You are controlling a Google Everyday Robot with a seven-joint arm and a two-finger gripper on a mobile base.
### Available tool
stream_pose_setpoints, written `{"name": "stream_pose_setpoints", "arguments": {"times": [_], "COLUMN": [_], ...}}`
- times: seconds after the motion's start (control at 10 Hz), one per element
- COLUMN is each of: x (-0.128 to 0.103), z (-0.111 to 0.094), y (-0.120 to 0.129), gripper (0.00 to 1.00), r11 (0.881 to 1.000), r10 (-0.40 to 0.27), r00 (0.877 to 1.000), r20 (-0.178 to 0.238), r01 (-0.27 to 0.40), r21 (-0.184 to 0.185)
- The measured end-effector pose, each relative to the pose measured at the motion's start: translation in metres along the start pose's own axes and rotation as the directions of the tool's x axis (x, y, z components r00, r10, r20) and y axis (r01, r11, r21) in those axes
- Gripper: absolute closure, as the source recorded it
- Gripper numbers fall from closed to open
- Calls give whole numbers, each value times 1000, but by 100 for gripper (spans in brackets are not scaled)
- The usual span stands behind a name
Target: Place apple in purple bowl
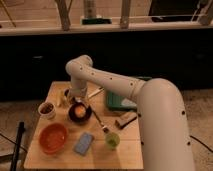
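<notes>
Apple shows as an orange blob inside the outline of the purple bowl, straight below the jaws; it's resting in the bowl. Rest, big to small: the white arm comes in from the right, elbows over the back-left of the counter and drops its wrist toward the bowl. The jaws sit at the wrist's lower end, just above the bowl's back rim and close over the apple; they're open. A green tray is back right, partly behind the arm. The orange bowl is front left, apart from the purple one. A blue sponge lies in front of the purple bowl, and a white cup with brown contents is just left of it. A brown block and a utensil lie to its right, with a small green item front centre. Key relation: the apple is directly under the jaws and over the bowl centre, so no sideways travel looks needed. It's round, so there's no long axis to mind, and there's only one arm. My read: at or near release. Next: lift straight up. Risk: nudging the bowl or cup on the way out.
</notes>
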Motion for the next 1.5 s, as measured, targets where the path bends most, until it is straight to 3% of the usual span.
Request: {"name": "stream_pose_setpoints", "arguments": {"times": [1.5], "x": [14], "z": [-7], "y": [5], "gripper": [20], "r11": [1000], "r10": [5], "r00": [1000], "r20": [6], "r01": [-5], "r21": [-29]}}
